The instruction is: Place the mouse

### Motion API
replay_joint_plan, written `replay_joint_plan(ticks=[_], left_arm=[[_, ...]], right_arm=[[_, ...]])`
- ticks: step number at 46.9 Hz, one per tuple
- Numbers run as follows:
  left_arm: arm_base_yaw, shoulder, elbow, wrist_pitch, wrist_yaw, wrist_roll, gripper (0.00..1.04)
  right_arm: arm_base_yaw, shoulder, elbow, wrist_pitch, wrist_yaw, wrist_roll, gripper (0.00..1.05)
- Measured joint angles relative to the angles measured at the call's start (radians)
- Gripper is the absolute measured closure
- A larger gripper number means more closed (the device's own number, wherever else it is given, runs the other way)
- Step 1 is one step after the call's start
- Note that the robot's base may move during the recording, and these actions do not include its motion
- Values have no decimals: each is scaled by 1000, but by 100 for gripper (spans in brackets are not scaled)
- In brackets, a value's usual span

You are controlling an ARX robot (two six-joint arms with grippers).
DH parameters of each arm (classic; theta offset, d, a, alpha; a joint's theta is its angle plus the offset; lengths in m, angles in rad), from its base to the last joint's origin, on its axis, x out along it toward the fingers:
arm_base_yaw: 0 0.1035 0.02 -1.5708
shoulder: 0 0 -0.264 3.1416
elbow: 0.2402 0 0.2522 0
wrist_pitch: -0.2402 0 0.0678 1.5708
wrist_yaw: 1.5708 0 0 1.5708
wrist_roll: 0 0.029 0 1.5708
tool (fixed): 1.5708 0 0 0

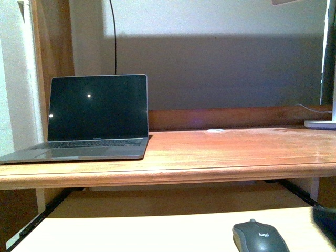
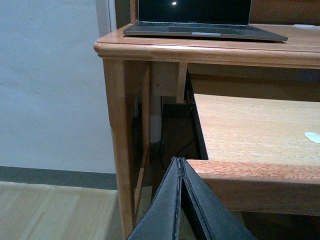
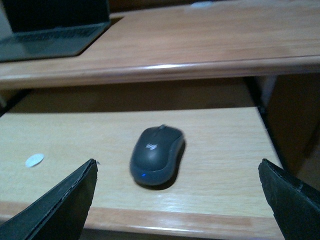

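The dark grey mouse with a pale "logi" logo lies on the pale pull-out keyboard tray, at its right near the front. In the right wrist view the mouse sits just beyond my right gripper, whose wide-open fingers flank it without touching. My left gripper is shut and empty, its tips by the tray's front left corner. Neither gripper's fingers show clearly in the front view.
An open laptop with a dark screen stands at the left of the upper wooden desk. A small white sticker lies on the tray. A white lamp base is at the desk's far right. The desk leg stands by my left gripper.
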Motion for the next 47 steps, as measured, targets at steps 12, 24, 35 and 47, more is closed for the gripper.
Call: replay_joint_plan(ticks=[12,24,35,47], left_arm=[[0,0,0,0,0,0,95],[0,0,0,0,0,0,52],[0,-1,0,0,-1,0,17],[0,-1,0,0,1,2,8]], right_arm=[[121,246,79,81,83,-37,7],[161,413,152,162,141,-60,7],[135,594,235,191,182,-97,7],[66,701,279,174,201,-108,7]])
